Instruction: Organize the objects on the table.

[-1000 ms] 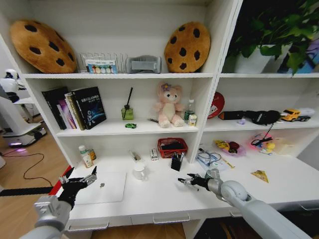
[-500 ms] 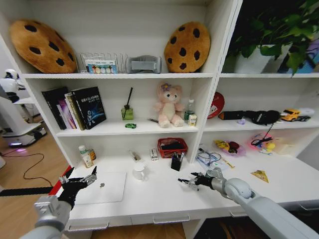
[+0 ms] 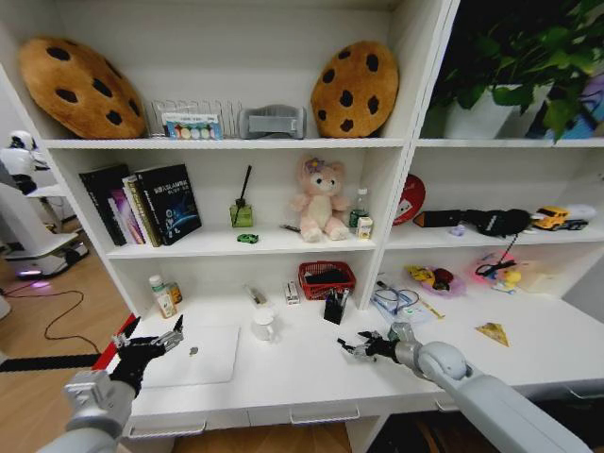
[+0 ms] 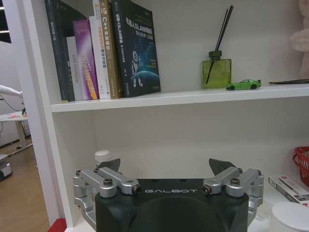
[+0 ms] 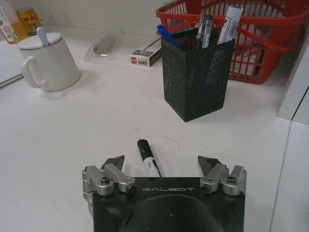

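In the head view, the right gripper [image 3: 354, 346] is held low over the white worktop [image 3: 302, 373], its jaws spread; the left gripper [image 3: 151, 344] is parked, spread, beside the silver laptop [image 3: 193, 355]. In the left wrist view, a green toy car [image 4: 244, 84] is seen on the shelf [image 4: 183, 96]. In the right wrist view, a black-capped pen [image 5: 147, 158] lies between the jaws, before a mesh pen holder [image 5: 198, 79].

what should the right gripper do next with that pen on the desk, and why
Probably lower straight down and close on the pen. The right gripper hovers open over it, the pen lying loose on the white table between the fingers, just short of the black mesh holder.
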Available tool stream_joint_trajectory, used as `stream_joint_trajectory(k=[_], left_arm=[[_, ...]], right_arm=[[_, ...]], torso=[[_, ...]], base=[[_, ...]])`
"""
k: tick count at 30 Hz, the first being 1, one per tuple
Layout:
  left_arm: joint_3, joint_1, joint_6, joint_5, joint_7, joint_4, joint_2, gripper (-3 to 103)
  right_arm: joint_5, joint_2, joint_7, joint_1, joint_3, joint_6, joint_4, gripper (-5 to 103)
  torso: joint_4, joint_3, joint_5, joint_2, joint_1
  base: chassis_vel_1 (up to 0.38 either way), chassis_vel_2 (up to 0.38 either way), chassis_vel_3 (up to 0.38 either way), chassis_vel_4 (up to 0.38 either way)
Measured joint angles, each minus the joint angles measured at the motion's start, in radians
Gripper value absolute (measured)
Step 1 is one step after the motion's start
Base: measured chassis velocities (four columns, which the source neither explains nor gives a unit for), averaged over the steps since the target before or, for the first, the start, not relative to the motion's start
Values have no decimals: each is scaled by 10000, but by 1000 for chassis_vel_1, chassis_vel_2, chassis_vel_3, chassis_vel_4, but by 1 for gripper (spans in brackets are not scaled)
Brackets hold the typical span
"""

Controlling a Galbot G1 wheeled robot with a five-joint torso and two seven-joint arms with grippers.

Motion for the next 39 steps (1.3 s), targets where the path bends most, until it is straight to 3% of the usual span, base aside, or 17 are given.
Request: stream_joint_trajectory(k=[2, 21, 32, 37, 39], left_arm=[[0, 0, 0, 0, 1, 0, 0, 100], [0, 0, 0, 0, 0, 0, 0, 100], [0, 0, 0, 0, 0, 0, 0, 100], [0, 0, 0, 0, 0, 0, 0, 100], [0, 0, 0, 0, 0, 0, 0, 100]], right_arm=[[-22, -3, -29, 13, -29, 8, -12, 88], [-314, -136, -326, -88, -293, 85, 27, 13], [-271, -140, -301, -204, -148, 84, 149, 10], [99, -129, -99, -314, 151, 162, 578, 10], [464, -80, 175, -337, 386, 505, 945, 10]], torso=[[0, 0, 0, 0, 0], [0, -1, -2, 0, 0], [0, 0, 1, -1, 0], [0, 0, 0, -3, 0], [0, 0, 0, -3, 0]], base=[[0, 0, 0, 0], [0, 0, 0, 0], [0, 0, 0, 0], [0, 0, 0, 0], [0, 0, 0, 0]])
